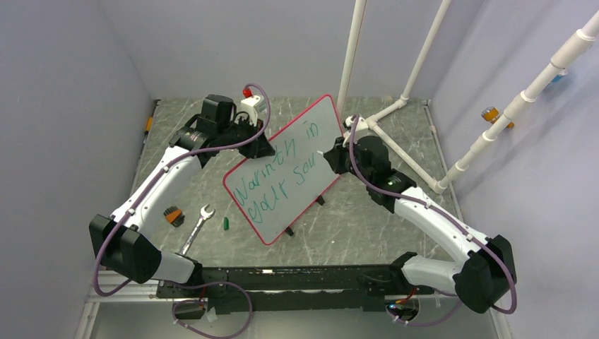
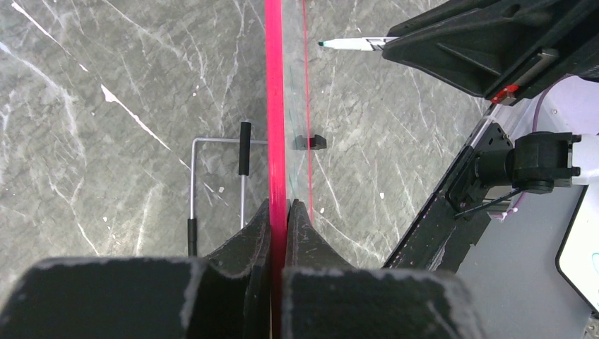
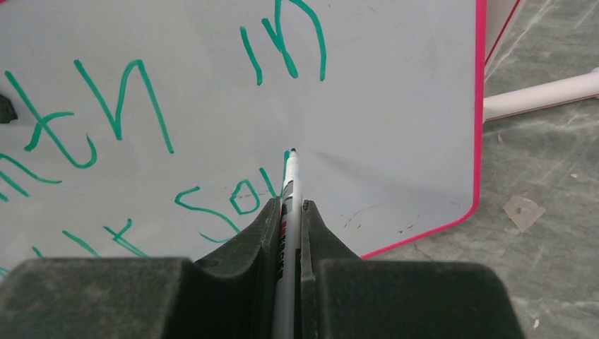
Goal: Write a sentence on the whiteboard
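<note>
The left gripper [image 2: 279, 210] clamps the whiteboard [image 1: 300, 145] rim — right gripper [image 3: 288, 207] pinches a marker [image 3: 290, 176], partly hiding the sentence [image 1: 279, 174] end.

Right wrist view: the sentence [image 3: 120, 106] runs off the picture's left edge, its last letter partly covered by the tip of the marker [image 3: 290, 176] against the whiteboard [image 3: 402, 106]; barrel print blurred (most of the barrel hides inside the right gripper [image 3: 288, 212]). Left wrist view: whiteboard edge-on, lettering unseen. Top view: green item [image 1: 226, 223] left of the whiteboard, too small to identify.
</note>
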You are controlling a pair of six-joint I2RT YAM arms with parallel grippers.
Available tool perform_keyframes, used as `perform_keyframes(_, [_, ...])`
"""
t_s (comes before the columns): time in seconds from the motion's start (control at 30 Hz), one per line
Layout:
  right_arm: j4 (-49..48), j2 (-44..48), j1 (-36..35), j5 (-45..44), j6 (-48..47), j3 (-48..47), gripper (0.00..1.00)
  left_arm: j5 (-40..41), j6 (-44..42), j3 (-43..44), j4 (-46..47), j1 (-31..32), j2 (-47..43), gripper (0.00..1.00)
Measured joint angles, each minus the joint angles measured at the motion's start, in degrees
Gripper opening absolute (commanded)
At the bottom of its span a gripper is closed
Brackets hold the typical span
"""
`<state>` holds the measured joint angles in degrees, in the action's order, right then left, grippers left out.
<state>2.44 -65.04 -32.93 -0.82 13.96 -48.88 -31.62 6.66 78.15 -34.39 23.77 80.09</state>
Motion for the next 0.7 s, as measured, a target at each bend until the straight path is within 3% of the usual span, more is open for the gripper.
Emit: perform_keyframes(0.7, [-4.1,-4.7,0.5,-0.2,2.2,-1.2,0.00,1.0,0.0,0.0,-0.1,0.3,-0.1,0.00])
